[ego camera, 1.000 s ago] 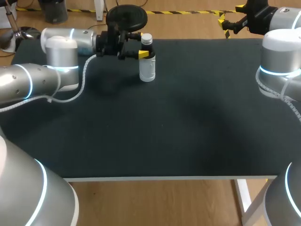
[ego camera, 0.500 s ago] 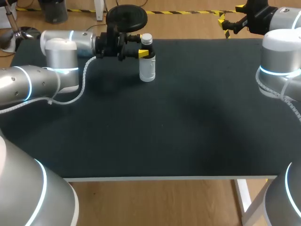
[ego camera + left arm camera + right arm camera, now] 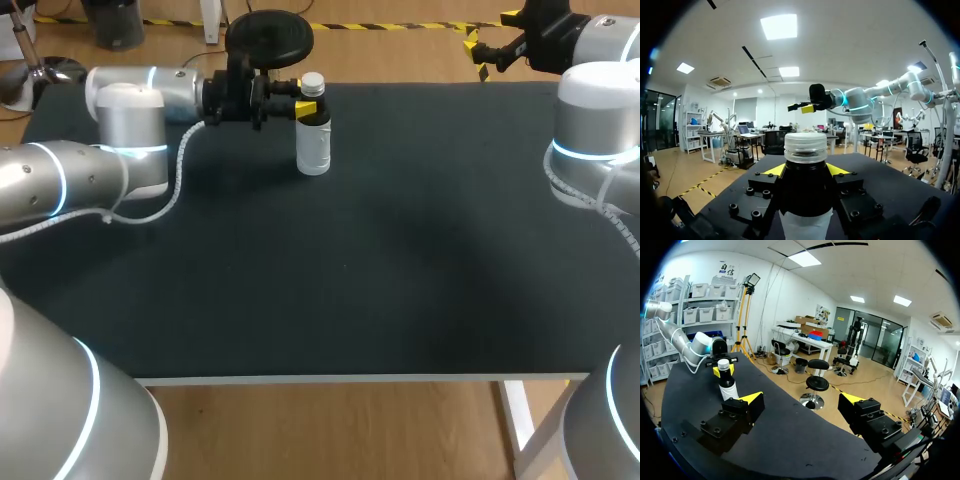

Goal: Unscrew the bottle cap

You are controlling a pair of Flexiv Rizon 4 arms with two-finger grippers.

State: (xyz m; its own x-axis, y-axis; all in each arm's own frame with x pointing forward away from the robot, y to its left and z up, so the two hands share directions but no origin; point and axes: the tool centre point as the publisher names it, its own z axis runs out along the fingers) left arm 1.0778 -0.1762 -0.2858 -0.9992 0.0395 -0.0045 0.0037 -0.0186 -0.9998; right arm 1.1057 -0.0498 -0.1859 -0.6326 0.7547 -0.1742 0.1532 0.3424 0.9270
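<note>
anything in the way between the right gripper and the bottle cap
Nothing visible: only bare table lies between the open right gripper and the cap. The left gripper grips the bottle below the cap.

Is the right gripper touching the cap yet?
Apart. The right wrist view shows the right gripper open, with a stretch of bare table between its tips and the cap; the head view agrees.

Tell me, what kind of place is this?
Probably a robot lab, I think. Two silver robot arms, the left arm and the right arm, sit at a black table, and a small dark bottle stands on it for them to work on.
</note>
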